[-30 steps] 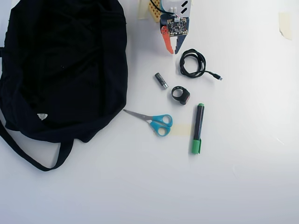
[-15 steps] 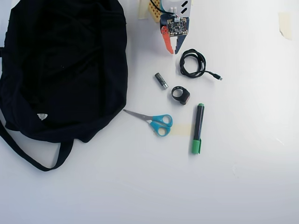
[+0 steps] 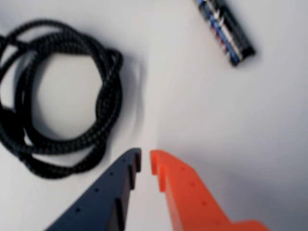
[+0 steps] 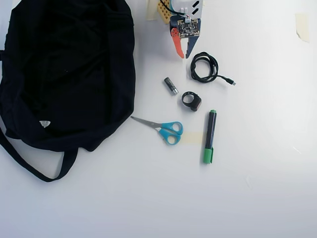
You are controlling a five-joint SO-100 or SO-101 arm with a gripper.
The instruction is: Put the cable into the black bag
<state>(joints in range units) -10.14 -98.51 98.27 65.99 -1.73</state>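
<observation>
Orange and dark blue fingers make up the claw, which hangs at the top of the overhead view with its tips nearly pressed together, only a thin slit between them, pinching nothing. The wrist view shows the same claw with the narrow gap over bare white table. The cable, a thin black braided cord wound in a small round coil, lies just beside the claw, to its right in the overhead view and apart from the tips; its short straight tail with the small plug tip runs away from the claw toward the lower right. In the wrist view the cable sits left of the dark blue finger, near but not touching it. A small AA-type battery lies just below the claw in the overhead view, and appears as a battery beyond the orange finger in the wrist view. Further below the claw are a small black ring with a red spot, a green and black marker and blue-handled scissors. The black bag, soft fabric with a long thin strap and a tiny white label, spreads well to the claw's left in the overhead view
</observation>
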